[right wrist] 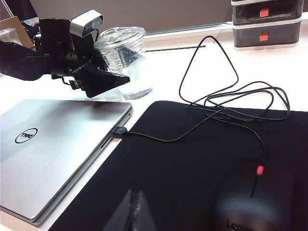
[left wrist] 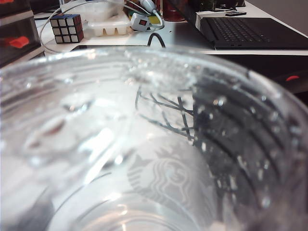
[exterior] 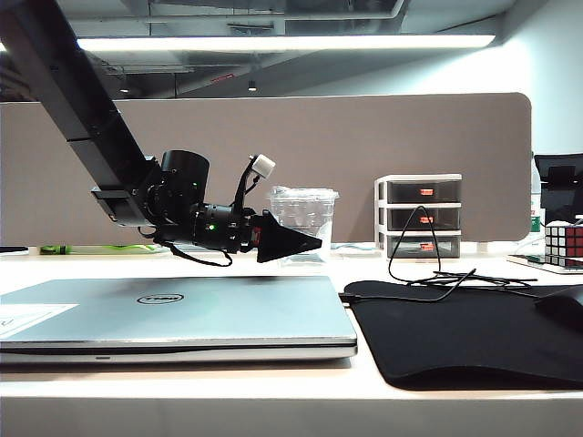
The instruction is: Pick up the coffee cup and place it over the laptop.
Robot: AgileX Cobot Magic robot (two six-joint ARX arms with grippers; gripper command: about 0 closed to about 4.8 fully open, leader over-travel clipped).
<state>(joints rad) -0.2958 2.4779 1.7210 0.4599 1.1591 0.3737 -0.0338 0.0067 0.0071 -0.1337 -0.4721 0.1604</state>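
The coffee cup [exterior: 303,211], clear plastic with a flat lid, stands upright on the white table just behind the laptop's far right corner. The silver laptop [exterior: 182,309] lies shut at the front left, its lid [right wrist: 53,144] bare. My left gripper [exterior: 314,242] hangs level at the cup's lower half, jaws wide open. One black finger [right wrist: 103,82] shows on the cup's near side; the other is hidden. The cup wall [left wrist: 159,159] with its pale round logo fills the left wrist view. My right gripper [right wrist: 134,193] is shut above the mouse pad, holding nothing.
A black mouse pad [right wrist: 192,163] lies right of the laptop with a black mouse [right wrist: 245,207] and a looped cable [right wrist: 216,96] plugged into the laptop. A small drawer unit [exterior: 419,214] and a Rubik's cube [exterior: 563,241] stand at the back right.
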